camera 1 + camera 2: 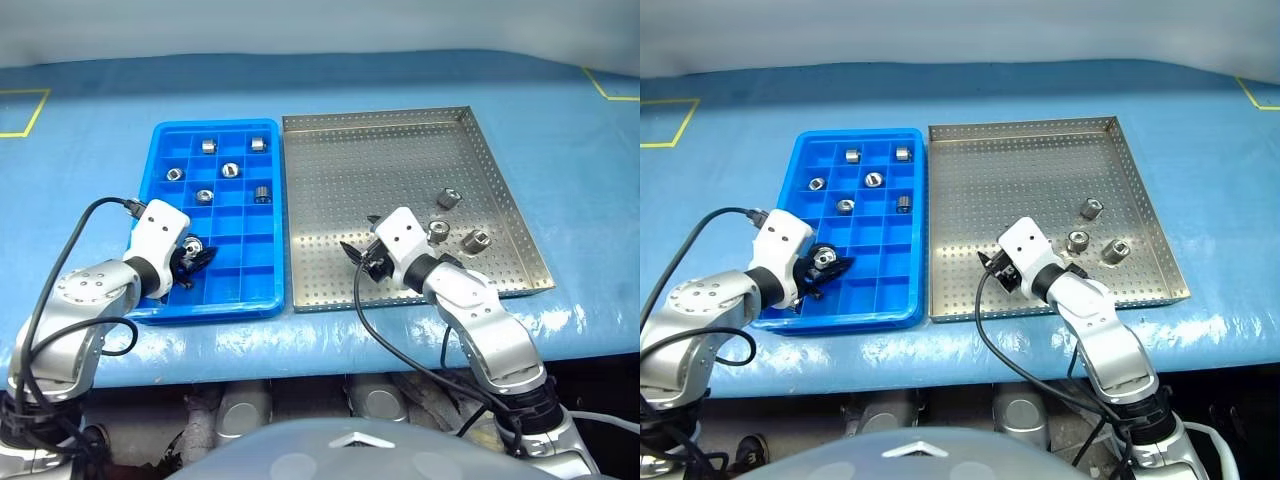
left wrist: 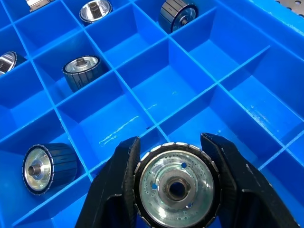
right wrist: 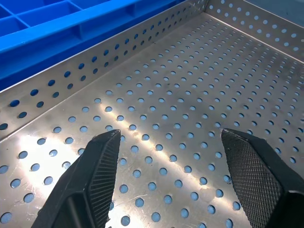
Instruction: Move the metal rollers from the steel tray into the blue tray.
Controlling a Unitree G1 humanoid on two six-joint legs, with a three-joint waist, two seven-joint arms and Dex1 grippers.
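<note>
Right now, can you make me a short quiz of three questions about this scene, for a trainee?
1. True or false: the right gripper holds a roller.
2. How many metal rollers lie in the steel tray?
3. What sits between the fingers of the left gripper: A) a roller, B) a cable, C) nothing?

Key
1. False: its fingers stand apart over bare tray floor.
2. Three, all toward the right side.
3. A: a roller, over the blue tray.
</note>
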